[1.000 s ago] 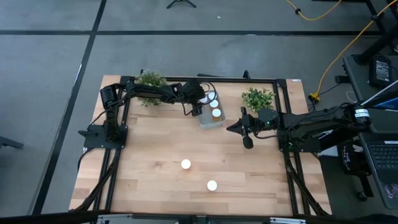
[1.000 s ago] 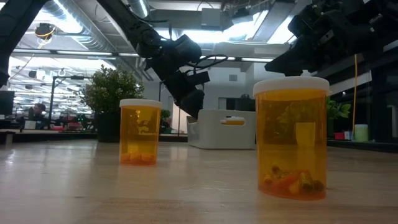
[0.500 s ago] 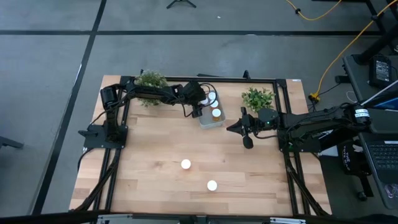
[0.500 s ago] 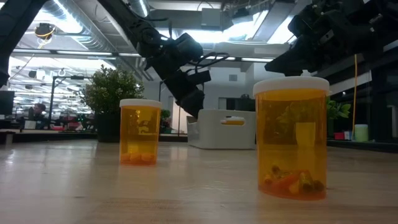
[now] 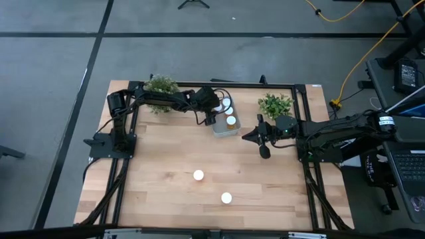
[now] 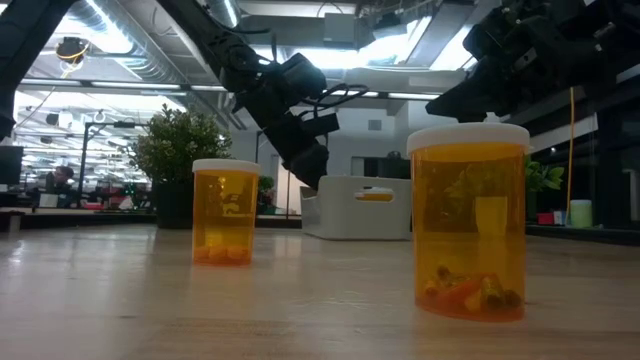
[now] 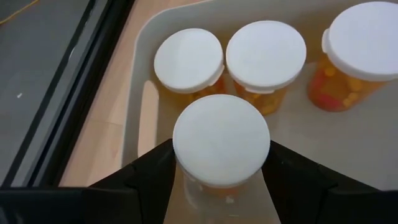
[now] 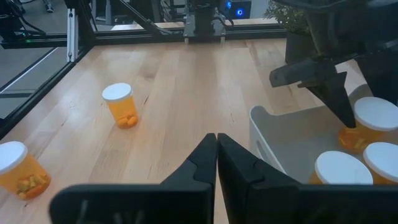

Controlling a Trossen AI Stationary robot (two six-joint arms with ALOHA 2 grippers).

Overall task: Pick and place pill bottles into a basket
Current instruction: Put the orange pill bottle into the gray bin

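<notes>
Nearest me on the table, two pill bottles stand upright and well apart from the arms: one near bottle toward the front edge, a second loose bottle a little farther back and left. From the low camera the near one fills the right foreground, and it partly blocks my look at the basket behind.

Farther back on the right, my right gripper hangs just right of the basket, its fingers pressed together on nothing.

At the far side, the basket sits between the two potted plants. My left gripper is over its left end, fingers clamped on a held bottle by its sides. I cannot tell whether that bottle touches the basket floor; its body is hidden under its own cap. Three more bottles in the basket stand beyond it, one cut off at the frame edge. From above, the arm covers part of the basket.
</notes>
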